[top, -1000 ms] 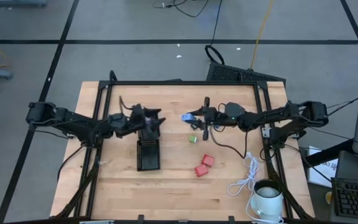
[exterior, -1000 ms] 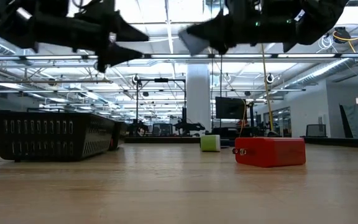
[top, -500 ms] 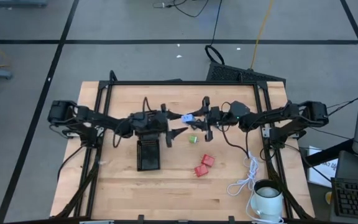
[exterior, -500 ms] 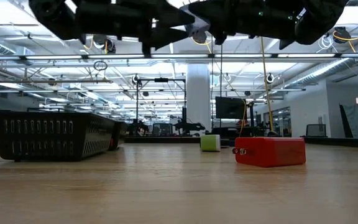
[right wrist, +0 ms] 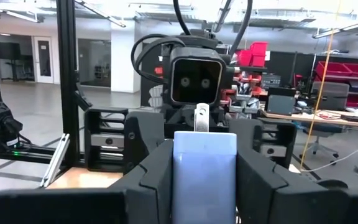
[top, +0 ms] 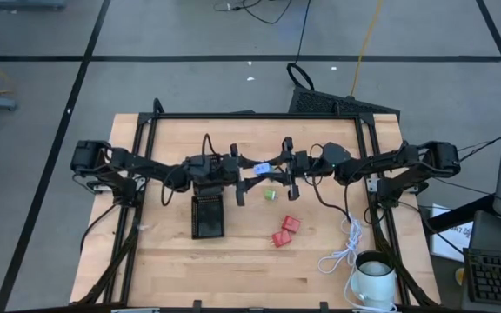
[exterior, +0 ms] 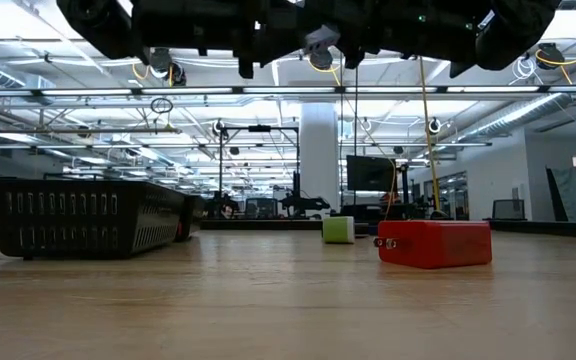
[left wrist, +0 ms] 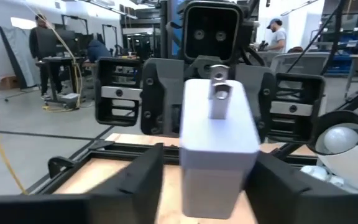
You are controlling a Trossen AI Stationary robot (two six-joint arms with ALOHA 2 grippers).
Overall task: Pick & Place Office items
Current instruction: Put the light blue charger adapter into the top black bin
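Observation:
Both grippers meet tip to tip in mid-air over the table's middle. My right gripper [top: 273, 169] [right wrist: 204, 180] is shut on a pale blue plug block [right wrist: 204, 163] [top: 262, 167]. The block's metal prong [left wrist: 219, 93] points at my left gripper [top: 247, 176] [left wrist: 210, 186]. That gripper is open, one finger on each side of the block, and slivers of table show between fingers and block. A black tray [top: 208, 215] lies under the left arm. Two red blocks [top: 286, 230] and a green one [top: 270, 194] rest flat on the wood. My right gripper pinches the pale blue block by its two side faces [right wrist: 178, 171] between the two fingers. The fingers come level from the table's right. The block is lifted clear, high above the table, with its pronged end [right wrist: 201, 118] sticking out past the fingertips toward the other gripper.
A white coiled cable [top: 344, 248] and a white mug [top: 374, 276] sit at the table's near right corner. The black frame rails [top: 137, 174] run along both sides. Bare wood lies near the front edge, left of the red blocks.
My left gripper has swung from above the tray toward the table's right, risen a little and rolled level. Its fingers now stand around the blue block's free end. My right gripper has kept its hold almost in place.

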